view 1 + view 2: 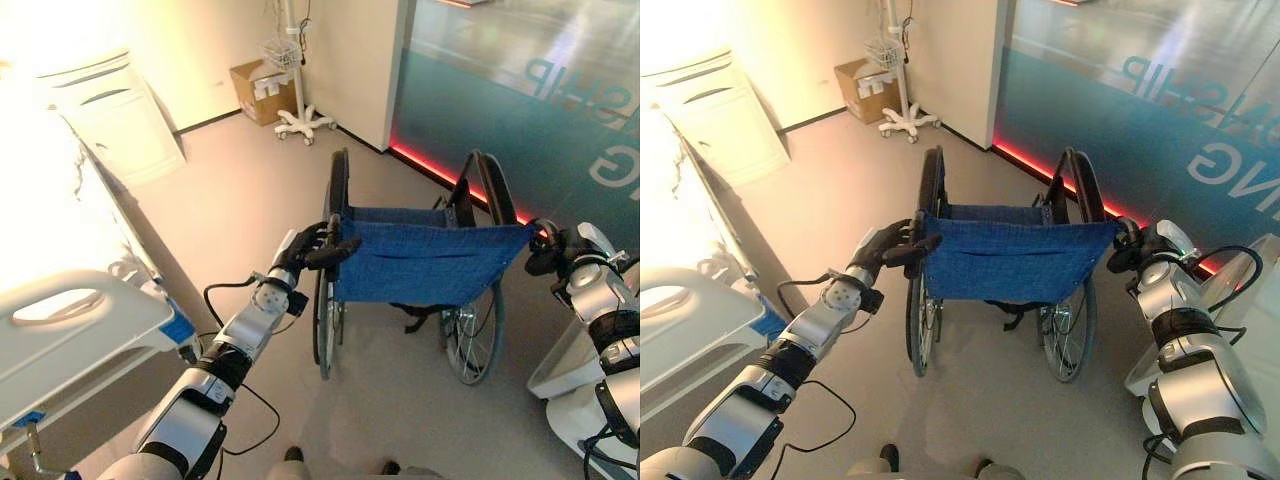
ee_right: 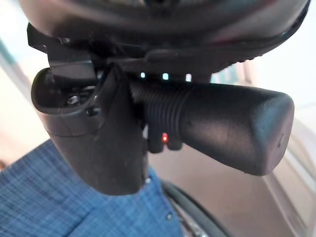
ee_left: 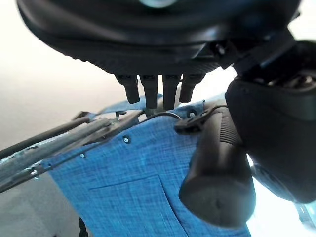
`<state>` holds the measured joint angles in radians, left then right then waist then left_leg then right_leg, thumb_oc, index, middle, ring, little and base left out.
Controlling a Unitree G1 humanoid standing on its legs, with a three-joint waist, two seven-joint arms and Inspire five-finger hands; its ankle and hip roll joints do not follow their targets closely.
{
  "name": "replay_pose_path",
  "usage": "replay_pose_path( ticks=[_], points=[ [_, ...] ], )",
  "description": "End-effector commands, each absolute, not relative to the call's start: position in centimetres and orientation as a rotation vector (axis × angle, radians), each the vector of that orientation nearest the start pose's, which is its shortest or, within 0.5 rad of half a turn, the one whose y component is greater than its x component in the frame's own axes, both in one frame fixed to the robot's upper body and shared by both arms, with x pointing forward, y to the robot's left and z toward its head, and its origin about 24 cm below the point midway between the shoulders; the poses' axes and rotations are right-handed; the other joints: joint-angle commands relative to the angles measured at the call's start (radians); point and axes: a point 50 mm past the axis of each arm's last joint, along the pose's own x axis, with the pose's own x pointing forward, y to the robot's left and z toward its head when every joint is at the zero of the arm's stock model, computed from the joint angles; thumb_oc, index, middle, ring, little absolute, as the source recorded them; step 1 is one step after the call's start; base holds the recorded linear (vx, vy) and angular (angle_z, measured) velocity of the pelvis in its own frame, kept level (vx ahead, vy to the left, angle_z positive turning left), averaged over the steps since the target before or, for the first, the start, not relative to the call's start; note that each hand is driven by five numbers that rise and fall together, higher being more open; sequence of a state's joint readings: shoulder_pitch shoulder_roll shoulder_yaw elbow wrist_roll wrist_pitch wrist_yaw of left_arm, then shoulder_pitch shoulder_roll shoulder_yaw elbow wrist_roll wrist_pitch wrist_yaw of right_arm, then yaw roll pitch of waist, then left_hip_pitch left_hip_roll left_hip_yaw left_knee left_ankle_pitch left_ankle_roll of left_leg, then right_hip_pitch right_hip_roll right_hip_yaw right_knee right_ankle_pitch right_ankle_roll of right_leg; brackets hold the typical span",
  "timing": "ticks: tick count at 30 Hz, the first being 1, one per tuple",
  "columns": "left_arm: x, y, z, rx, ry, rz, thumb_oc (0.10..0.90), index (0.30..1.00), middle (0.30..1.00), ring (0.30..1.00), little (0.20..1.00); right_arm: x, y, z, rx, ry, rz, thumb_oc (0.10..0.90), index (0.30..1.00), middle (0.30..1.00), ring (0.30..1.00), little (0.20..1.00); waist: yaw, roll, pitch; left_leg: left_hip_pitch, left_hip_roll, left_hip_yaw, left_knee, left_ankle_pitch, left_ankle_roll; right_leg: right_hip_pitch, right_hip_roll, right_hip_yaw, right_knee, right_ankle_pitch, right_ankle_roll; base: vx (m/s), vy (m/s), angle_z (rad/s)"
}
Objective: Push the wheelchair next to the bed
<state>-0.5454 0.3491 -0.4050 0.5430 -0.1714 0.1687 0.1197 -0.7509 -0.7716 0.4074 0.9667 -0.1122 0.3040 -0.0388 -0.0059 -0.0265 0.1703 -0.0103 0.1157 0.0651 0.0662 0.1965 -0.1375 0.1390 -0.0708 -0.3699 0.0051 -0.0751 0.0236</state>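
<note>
- Wheelchair (image 1: pixel 420 270) mid-floor, back twd robot, blue fabric backrest (image 1: pixel 1015 260) facing camera, big wheels on grey floor (image 1: pixel 240 200).
- Left hand (image 1: pixel 312 245) at the chair's left push handle (image 3: pixel 217 173); fingers out straight by the black ribbed grip, thumb alongside, per left wrist view. Not closed on it.
- Right hand (image 1: pixel 1137 245) at the right push handle (image 2: pixel 222 131); right wrist view shows thumb across the grip w/ the handle end sticking out past it. Also not clamped on.
- Bed (image 1: pixel 70 330) at the robot's left, white plastic footboard w/ cut-out handhold near the lower-left corner; mattress area washed out by bright light.
- Chair sits right of the bed w/ a strip of open floor between; not touching, roughly level w/ the bed's foot end.
- White bedside cabinet (image 1: pixel 120 120) stands beyond the bed, against the wall.
- Cardboard box (image 1: pixel 262 90) on the floor by the far wall, IV-type pole on a wheeled white base (image 1: pixel 303 122) just beside it.
- Glass partition (image 1: pixel 520 110) w/ red light strip along its bottom edge runs behind and right of the chair.
- White moulded unit (image 1: pixel 575 385) near the robot's right arm, low right.
</note>
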Motion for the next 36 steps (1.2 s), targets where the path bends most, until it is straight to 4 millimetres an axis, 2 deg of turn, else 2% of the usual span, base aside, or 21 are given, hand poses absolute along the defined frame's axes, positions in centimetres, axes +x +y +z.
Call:
replay_pose_path(
  ticks=[1,2,3,5,9,11,12,14,16,19,20,23,24,25,26,27,28,30,32,35,36],
  points=[
    [31.1,20.4,0.0,0.617,0.441,-0.064,0.4,0.3,0.3,0.3,0.3,35.3,-25.1,4.7,-0.996,0.486,0.195,0.4,0.3,0.3,0.3,0.3,0.103,-0.02,0.053,-0.028,0.0,0.052,0.223,-0.137,0.062,-0.044,-0.029,0.01,0.084,0.036,0.015,0.18,-0.153,0.2],
    [31.1,20.4,0.0,0.617,0.44,-0.063,0.4,0.3,0.3,0.3,0.3,35.3,-25.0,4.7,-0.996,0.486,0.196,0.4,0.3,0.3,0.3,0.3,0.104,-0.021,0.051,-0.032,-0.007,0.051,0.219,-0.137,0.064,-0.044,-0.029,0.011,0.082,0.038,0.016,0.24,-0.119,0.13],
    [30.8,20.7,-0.1,0.617,0.439,-0.057,0.4,0.3,0.3,0.3,0.3,35.3,-24.6,4.5,-0.999,0.478,0.209,0.4,0.3,0.3,0.3,0.3,0.124,-0.012,0.055,-0.055,-0.05,0.052,0.192,-0.142,0.067,-0.02,-0.01,0.022,0.075,0.031,0.019,0.26,-0.073,-0.05],
    [30.4,21.0,0.0,0.61,0.428,-0.04,0.4,0.3,0.3,0.3,0.3,35.3,-23.9,4.4,-1.01,0.461,0.221,0.4,0.3,0.3,0.3,0.3,0.159,0.013,0.062,-0.127,-0.101,0.085,0.118,-0.093,0.058,0.035,0.036,0.038,0.051,0.012,0.018,0.31,-0.067,-0.07],
    [30.0,21.4,0.0,0.596,0.416,-0.026,0.4,0.3,0.3,0.3,0.3,35.5,-23.5,4.5,-1.028,0.441,0.235,0.4,0.3,0.3,0.3,0.3,0.207,0.036,0.059,-0.181,-0.145,0.144,0.022,-0.042,0.068,0.097,0.077,0.036,0.024,-0.008,0.016,0.32,-0.005,-0.34],
    [30.1,21.4,0.4,0.594,0.396,-0.031,0.4,0.3,0.3,0.3,0.3,35.6,-23.8,4.7,-1.051,0.447,0.231,0.4,0.3,0.3,0.3,0.3,0.211,0.029,0.05,-0.179,-0.161,0.224,0.026,-0.08,0.079,0.121,0.073,0.011,0.036,-0.039,0.017,0.33,0.057,-0.68],
    [30.2,21.4,0.4,0.591,0.398,-0.016,0.4,0.3,0.3,0.3,0.3,35.7,-23.8,4.7,-1.05,0.45,0.232,0.4,0.3,0.3,0.3,0.3,0.213,0.025,0.041,-0.159,-0.161,0.256,0.007,-0.108,0.105,0.119,0.073,0.004,0.066,-0.066,0.018,0.35,0.098,-0.41],
    [30.2,21.7,0.2,0.597,0.421,0.003,0.4,0.3,0.3,0.3,0.3,35.5,-23.4,4.0,-1.048,0.465,0.266,0.4,0.3,0.3,0.3,0.3,0.227,-0.003,0.023,-0.156,-0.208,0.208,0.032,-0.159,0.165,0.118,0.062,0.039,0.171,-0.056,0.053,0.39,0.09,-0.33],
    [30.3,22.0,0.4,0.629,0.418,-0.004,0.4,0.3,0.3,0.3,0.3,34.9,-23.7,3.1,-1.025,0.483,0.267,0.4,0.3,0.3,0.3,0.3,0.227,-0.018,0.006,-0.117,-0.209,0.216,0.001,-0.169,0.205,0.083,0.031,0.028,0.359,0.025,0.117,0.28,0.07,-0.1],
    [30.6,22.0,0.5,0.669,0.417,-0.028,0.4,0.3,0.3,0.3,0.3,34.1,-24.2,2.2,-0.977,0.504,0.261,0.4,0.3,0.3,0.3,0.3,0.215,-0.005,-0.005,-0.087,-0.195,0.182,-0.017,-0.154,0.217,-0.007,-0.001,0.043,0.498,0.147,0.15,0.27,-0.023,0.47],
    [31.1,21.7,0.8,0.719,0.426,-0.07,0.4,0.3,0.3,0.3,0.3,34.0,-24.3,2.0,-0.952,0.518,0.253,0.4,0.3,0.3,0.3,0.3,0.195,0.009,0.001,-0.057,-0.178,0.147,-0.012,-0.163,0.205,-0.078,-0.064,0.03,0.471,0.155,0.14,0.39,-0.138,0.68],
    [32.2,21.2,1.6,0.792,0.434,-0.129,0.4,0.3,0.3,0.3,0.3,34.8,-23.8,2.8,-0.928,0.501,0.23,0.4,0.3,0.3,0.3,0.3,0.165,0.04,0.026,-0.001,-0.147,0.078,-0.017,-0.183,0.191,-0.187,-0.131,0.047,0.391,0.172,0.118,0.22,-0.196,0.31],
    [32.5,21.2,1.9,0.816,0.432,-0.147,0.4,0.3,0.3,0.3,0.3,35.1,-23.6,3.1,-0.919,0.49,0.219,0.4,0.3,0.3,0.3,0.3,0.154,0.041,0.041,0.015,-0.15,0.055,-0.016,-0.196,0.189,-0.209,-0.145,0.066,0.354,0.188,0.119,0.22,-0.28,0.59],
    [33.0,21.1,2.5,0.861,0.427,-0.178,0.4,0.3,0.3,0.3,0.3,35.5,-23.4,3.7,-0.906,0.469,0.194,0.4,0.3,0.3,0.3,0.3,0.132,0.033,0.055,0.026,-0.162,0.016,-0.017,-0.223,0.189,-0.252,-0.159,0.112,0.244,0.239,0.132,0.15,-0.191,0.5],
    [33.0,21.1,2.5,0.861,0.427,-0.178,0.4,0.3,0.3,0.3,0.3,35.5,-23.3,3.7,-0.906,0.469,0.194,0.4,0.3,0.3,0.3,0.3,0.131,0.034,0.058,0.029,-0.161,0.014,-0.016,-0.225,0.189,-0.247,-0.158,0.11,0.242,0.24,0.133,0.2,-0.263,0.26],
    [33.2,20.9,2.7,0.893,0.446,-0.21,0.4,0.3,0.3,0.3,0.3,35.8,-23.2,4.3,-0.903,0.442,0.177,0.4,0.3,0.3,0.3,0.3,0.11,0.027,0.072,0.043,-0.17,-0.013,-0.008,-0.259,0.189,-0.27,-0.177,0.153,0.14,0.269,0.145,0.2,-0.25,-0.17],
    [33.2,20.7,2.3,0.914,0.479,-0.229,0.4,0.3,0.3,0.3,0.3,36.1,-22.8,4.8,-0.906,0.407,0.164,0.4,0.3,0.3,0.3,0.3,0.097,0.025,0.076,0.042,-0.17,-0.033,0.007,-0.28,0.184,-0.273,-0.189,0.177,0.057,0.275,0.15,0.24,-0.3,-0.29],
    [32.9,20.6,1.5,0.923,0.525,-0.235,0.4,0.3,0.3,0.3,0.3,36.4,-22.5,5.4,-0.916,0.385,0.162,0.4,0.3,0.3,0.3,0.3,0.088,0.021,0.076,0.042,-0.165,-0.037,0.024,-0.295,0.179,-0.269,-0.197,0.187,0.023,0.283,0.154,0.18,-0.205,0.4],
    [32.0,20.8,-0.3,0.928,0.622,-0.23,0.4,0.3,0.3,0.3,0.3,36.7,-21.9,6.3,-0.925,0.349,0.164,0.4,0.3,0.3,0.3,0.3,0.075,0.005,0.071,0.04,-0.144,-0.046,0.08,-0.328,0.164,-0.255,-0.217,0.212,0.002,0.29,0.157,0.26,-0.299,0.95],
    [31.0,21.5,-2.0,0.931,0.722,-0.234,0.4,0.3,0.3,0.3,0.3,36.8,-21.9,6.9,-0.929,0.329,0.166,0.4,0.3,0.3,0.3,0.3,0.058,0.0,0.058,0.051,-0.123,-0.086,0.103,-0.349,0.152,-0.251,-0.221,0.28,0.006,0.29,0.162,0.28,-0.327,0.33],
    [29.9,22.1,-3.5,0.934,0.794,-0.233,0.4,0.3,0.3,0.3,0.3,36.7,-22.1,6.8,-0.912,0.336,0.167,0.4,0.3,0.3,0.3,0.3,0.053,-0.007,0.037,0.06,-0.093,-0.099,0.099,-0.343,0.14,-0.236,-0.207,0.283,0.058,0.248,0.17,0.29,-0.336,0.32]
  ],
)
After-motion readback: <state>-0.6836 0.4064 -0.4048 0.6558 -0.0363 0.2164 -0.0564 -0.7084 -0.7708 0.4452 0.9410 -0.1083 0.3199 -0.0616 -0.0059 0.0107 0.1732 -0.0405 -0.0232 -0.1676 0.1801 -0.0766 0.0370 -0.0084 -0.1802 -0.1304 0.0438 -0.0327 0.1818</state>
